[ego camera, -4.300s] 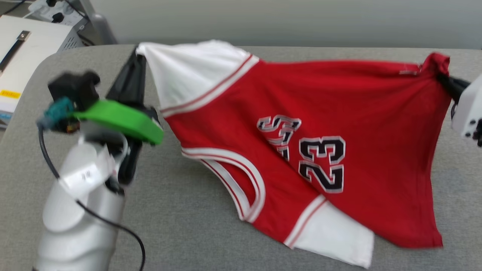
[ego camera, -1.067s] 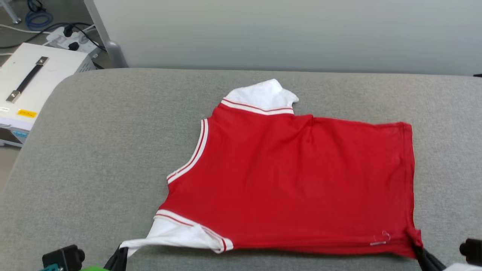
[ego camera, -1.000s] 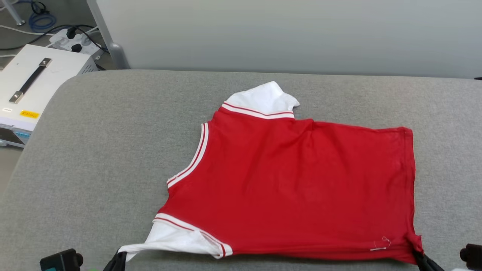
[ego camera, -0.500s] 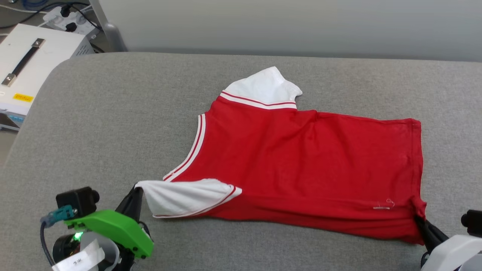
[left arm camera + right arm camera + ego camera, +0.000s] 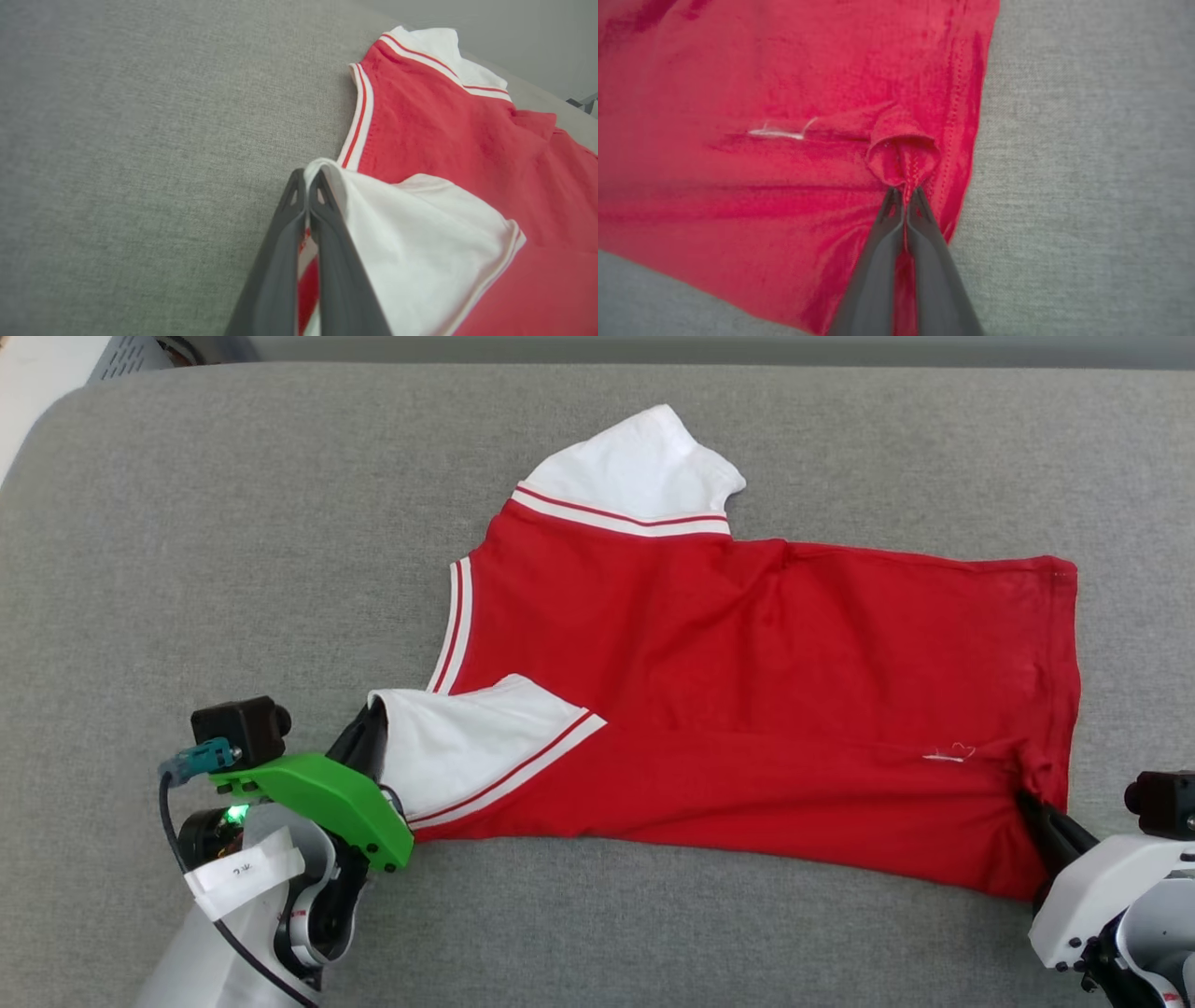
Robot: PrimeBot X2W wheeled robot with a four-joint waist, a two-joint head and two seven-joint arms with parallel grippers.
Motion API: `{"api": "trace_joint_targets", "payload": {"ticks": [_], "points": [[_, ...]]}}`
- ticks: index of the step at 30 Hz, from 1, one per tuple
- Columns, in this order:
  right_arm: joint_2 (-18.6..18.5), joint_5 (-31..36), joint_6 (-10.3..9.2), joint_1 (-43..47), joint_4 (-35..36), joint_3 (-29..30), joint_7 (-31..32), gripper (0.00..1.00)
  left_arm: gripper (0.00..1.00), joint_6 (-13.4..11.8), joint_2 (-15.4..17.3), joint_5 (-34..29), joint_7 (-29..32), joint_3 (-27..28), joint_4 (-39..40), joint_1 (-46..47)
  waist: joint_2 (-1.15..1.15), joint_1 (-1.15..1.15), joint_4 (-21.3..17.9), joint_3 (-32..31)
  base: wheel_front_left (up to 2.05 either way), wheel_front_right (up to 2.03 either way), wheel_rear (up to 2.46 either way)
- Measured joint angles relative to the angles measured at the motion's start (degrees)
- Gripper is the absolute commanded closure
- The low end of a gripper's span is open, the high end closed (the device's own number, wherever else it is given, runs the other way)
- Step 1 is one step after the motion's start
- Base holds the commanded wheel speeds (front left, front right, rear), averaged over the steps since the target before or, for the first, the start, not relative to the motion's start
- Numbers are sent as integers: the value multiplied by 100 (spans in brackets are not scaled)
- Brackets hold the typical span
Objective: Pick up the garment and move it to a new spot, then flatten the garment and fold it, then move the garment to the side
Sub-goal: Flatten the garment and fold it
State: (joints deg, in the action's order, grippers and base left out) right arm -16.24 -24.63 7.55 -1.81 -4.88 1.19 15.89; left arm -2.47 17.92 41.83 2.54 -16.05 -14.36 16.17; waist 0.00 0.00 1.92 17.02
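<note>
The garment [image 5: 747, 681], a red jersey with white panels and striped trim, lies plain side up on the grey surface; its numerals are hidden. My left gripper [image 5: 373, 714] is shut on the near white shoulder panel [image 5: 420, 224], which is lifted and folded over the red body. At the lower right, my right gripper [image 5: 1025, 801] is shut on the near hem corner [image 5: 903, 158], puckering the cloth around the fingertips. In the left wrist view my left gripper [image 5: 306, 175] pinches the white edge. The far white panel [image 5: 635, 471] lies flat.
The grey padded table [image 5: 187, 523] extends well to the left of and behind the garment. Its rounded far-left corner [image 5: 56, 401] meets a white box [image 5: 23, 373] beyond the edge.
Both grippers have carried the near edge of the garment down towards the table. The head camera has tilted down, so only a thin strip of the wall still shows.
</note>
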Motion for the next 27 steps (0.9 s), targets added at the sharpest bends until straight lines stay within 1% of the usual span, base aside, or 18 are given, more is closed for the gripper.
{"api": "trace_joint_targets", "payload": {"ticks": [5,9,10,11,12,13,15,18,21,23,25,26,27], "points": [[11,19,4,-21,-203,-3,-4,100,100,189,-56,3,59,-141,-564,194,0,0,-24,223,0,0,0],[15,16,4,-107,-316,-91,-90,100,100,325,-54,12,126,-196,-810,392,0,0,-75,271,0,0,0],[13,14,3,-127,-343,-147,-142,72,81,331,-64,30,127,-199,-859,424,0,0,-84,255,0,0,0],[1,14,3,-141,-348,-192,-211,53,58,331,-70,44,127,-194,-899,436,0,0,-89,236,0,0,0],[-5,13,2,-164,-357,-220,-339,0,18,330,-78,53,116,-188,-934,443,0,0,-92,204,0,0,0],[-4,11,2,-176,-370,-226,-460,0,0,323,-83,55,102,-177,-958,442,0,0,-95,166,0,0,0],[15,12,2,-179,-385,-227,-724,0,0,297,-100,63,71,-149,-1004,438,0,0,-98,84,0,0,0],[109,44,0,-170,-385,-114,-1188,0,0,149,-83,64,-19,-54,-1042,383,0,0,-100,-70,0,0,0],[232,269,-1,-114,-327,97,-1583,0,0,-30,23,59,-56,12,-1013,265,0,0,-100,-251,0,0,0],[346,493,-1,-10,-243,249,-1774,0,0,-171,138,13,-37,23,-944,148,0,0,-99,-389,0,0,0],[458,690,-1,94,-121,387,-1859,0,0,-261,261,-19,71,35,-876,54,0,0,-100,-511,0,0,0],[661,950,-1,235,80,539,-1893,0,0,-388,506,-76,328,20,-698,-85,0,0,-104,-695,0,0,0],[727,1013,-1,277,154,583,-1895,0,0,-390,582,-76,458,1,-598,-120,0,0,-107,-755,0,0,0]]}}
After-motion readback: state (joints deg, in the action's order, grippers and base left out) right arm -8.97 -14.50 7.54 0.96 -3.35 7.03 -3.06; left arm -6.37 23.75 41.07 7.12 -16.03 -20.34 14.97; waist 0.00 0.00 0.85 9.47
